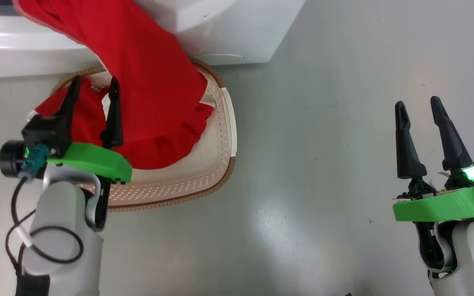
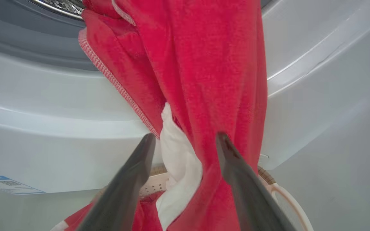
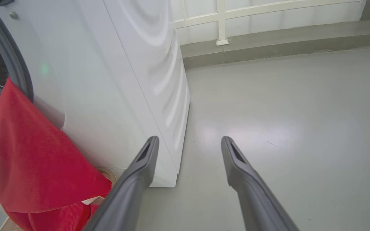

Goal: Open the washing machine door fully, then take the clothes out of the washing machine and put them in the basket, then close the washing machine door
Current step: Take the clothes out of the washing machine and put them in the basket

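Left gripper (image 1: 94, 84) hovering open over basket (image 1: 231, 164), gripping nothing; right gripper (image 1: 417, 102) gaping, idling lower right. Clothes (image 1: 150, 82) draping from washing machine (image 1: 241, 37), upper left, into basket; upper part risking catching on the opening, dragging back out.

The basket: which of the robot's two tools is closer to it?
Left. The left tool hangs open over the basket, beside the red clothes draped into it; the right tool stands well off to the side, over the floor.

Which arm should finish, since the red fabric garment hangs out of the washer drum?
Left: left gripper, open, flanks the red fabric garment above the cream perforated basket; right gripper hovers over grey floor.
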Controlling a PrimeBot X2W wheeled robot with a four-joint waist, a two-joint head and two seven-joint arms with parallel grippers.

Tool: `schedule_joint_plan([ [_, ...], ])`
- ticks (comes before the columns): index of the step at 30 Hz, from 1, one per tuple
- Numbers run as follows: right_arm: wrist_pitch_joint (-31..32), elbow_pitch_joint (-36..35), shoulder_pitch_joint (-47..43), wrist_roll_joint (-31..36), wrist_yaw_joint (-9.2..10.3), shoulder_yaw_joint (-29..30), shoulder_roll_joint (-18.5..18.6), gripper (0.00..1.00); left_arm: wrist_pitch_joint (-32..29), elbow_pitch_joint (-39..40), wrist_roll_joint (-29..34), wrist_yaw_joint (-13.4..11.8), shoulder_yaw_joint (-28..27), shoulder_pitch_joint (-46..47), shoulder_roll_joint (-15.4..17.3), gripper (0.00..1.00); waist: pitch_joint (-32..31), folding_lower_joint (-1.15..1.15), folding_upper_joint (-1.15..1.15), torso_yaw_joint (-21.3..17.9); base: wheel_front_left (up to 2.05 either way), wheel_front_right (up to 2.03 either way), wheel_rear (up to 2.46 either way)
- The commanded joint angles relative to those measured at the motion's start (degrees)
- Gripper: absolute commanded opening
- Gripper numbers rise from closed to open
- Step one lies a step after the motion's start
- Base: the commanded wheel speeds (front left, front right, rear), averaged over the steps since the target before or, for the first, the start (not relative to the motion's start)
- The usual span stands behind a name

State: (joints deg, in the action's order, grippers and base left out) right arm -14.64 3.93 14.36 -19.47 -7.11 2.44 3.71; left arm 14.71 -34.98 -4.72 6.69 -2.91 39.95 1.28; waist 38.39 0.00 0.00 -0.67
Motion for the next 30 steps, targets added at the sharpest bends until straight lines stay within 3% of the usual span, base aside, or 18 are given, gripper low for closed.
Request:
schedule_joint_plan([
  [1,-0.36,-1.06,-1.18,0.49,-0.37,-1.09,0.54,1.0,0.29,3.1,-0.7,0.54,-1.26,-3.27,1.66,1.0,-0.82,0.0,0.0,0.25,0.0,0.0,0.0],
  [20,-0.36,-0.68,-2.95,0.17,-0.37,-0.62,0.97,1.0,0.29,22.86,-2.83,0.77,-1.24,-18.67,1.61,1.0,-4.51,0.0,0.0,0.41,0.0,0.0,0.0],
  [30,-0.36,-0.79,-3.26,0.08,-0.37,-0.24,0.88,1.0,0.29,29.81,-3.72,-1.0,0.41,-24.12,1.6,1.0,-4.79,0.0,0.0,0.5,0.0,0.0,0.0],
])
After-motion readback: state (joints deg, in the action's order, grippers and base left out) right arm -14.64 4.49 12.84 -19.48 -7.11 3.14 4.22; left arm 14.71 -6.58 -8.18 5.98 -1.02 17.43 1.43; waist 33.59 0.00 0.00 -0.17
